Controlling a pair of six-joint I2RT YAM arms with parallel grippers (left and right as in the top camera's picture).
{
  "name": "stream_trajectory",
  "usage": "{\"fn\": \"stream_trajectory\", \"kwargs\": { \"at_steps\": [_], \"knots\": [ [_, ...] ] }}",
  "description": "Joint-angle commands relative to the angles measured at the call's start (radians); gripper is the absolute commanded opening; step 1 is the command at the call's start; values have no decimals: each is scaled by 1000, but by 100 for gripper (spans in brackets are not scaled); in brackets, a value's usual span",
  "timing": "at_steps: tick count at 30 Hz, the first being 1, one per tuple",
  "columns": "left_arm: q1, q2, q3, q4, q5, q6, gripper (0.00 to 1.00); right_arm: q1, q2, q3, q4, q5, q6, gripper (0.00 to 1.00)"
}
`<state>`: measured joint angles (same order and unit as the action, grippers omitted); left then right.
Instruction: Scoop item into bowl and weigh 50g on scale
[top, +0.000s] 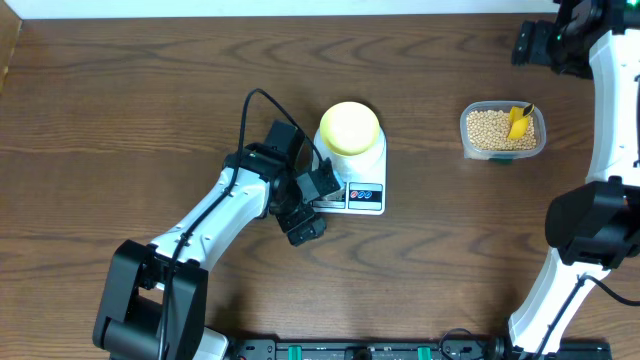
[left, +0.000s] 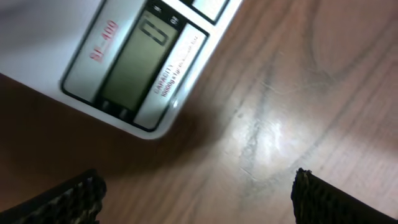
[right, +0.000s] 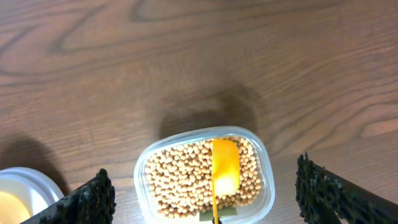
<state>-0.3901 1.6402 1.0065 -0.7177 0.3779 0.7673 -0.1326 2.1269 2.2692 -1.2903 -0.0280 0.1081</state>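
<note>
The pale yellow-green bowl (top: 350, 127) sits on the round platform of the white scale (top: 366, 196). It looks empty. My left gripper (top: 310, 207) is open and empty, low over the table just left of the scale's front. In the left wrist view (left: 199, 196) the scale's grey display (left: 134, 62) lies just ahead of it. The tan beans (top: 490, 130) fill a clear tub to the right, with a yellow scoop (top: 518, 122) resting in them. My right gripper (top: 532, 45) is open and empty, high above the tub; the right wrist view shows the beans (right: 180, 180), the scoop (right: 225, 165) and the bowl's edge (right: 18, 202).
The clear plastic tub (top: 466, 135) stands about a hand's width right of the scale. A black cable (top: 250, 110) loops over the left arm. The wooden table (top: 130, 90) stretches bare to the left and back.
</note>
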Motion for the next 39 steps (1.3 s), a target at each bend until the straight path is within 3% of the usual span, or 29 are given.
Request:
{"fn": "stream_trajectory", "kwargs": {
  "at_steps": [1,5,11,15,20,21,32,36,39],
  "knots": [
    [-2,6,-4,-10,29,26,98,-7,-8,-45,-1,-9,26,93],
    [-2,7,-7,28,30,44,98,-7,-3,-118,26,-67,32,99],
    [-2,7,-7,69,30,44,98,-4,-3,-151,50,-83,32,99],
    [-2,7,-7,69,-21,44,98,-3,-3,-172,53,-67,32,84],
    [-2,7,-7,69,-29,44,98,-3,-3,-209,45,50,33,48],
    [-2,7,-7,68,-28,44,98,-3,-3,-216,45,58,33,45],
    [-2,7,-7,69,-28,44,98,-3,-3,-301,37,51,64,47],
    [-2,7,-7,69,-28,44,98,-3,-3,-301,18,51,79,19],
    [-2,7,-7,69,-29,43,98,2,-3,-301,6,52,83,13]
  ]
}}
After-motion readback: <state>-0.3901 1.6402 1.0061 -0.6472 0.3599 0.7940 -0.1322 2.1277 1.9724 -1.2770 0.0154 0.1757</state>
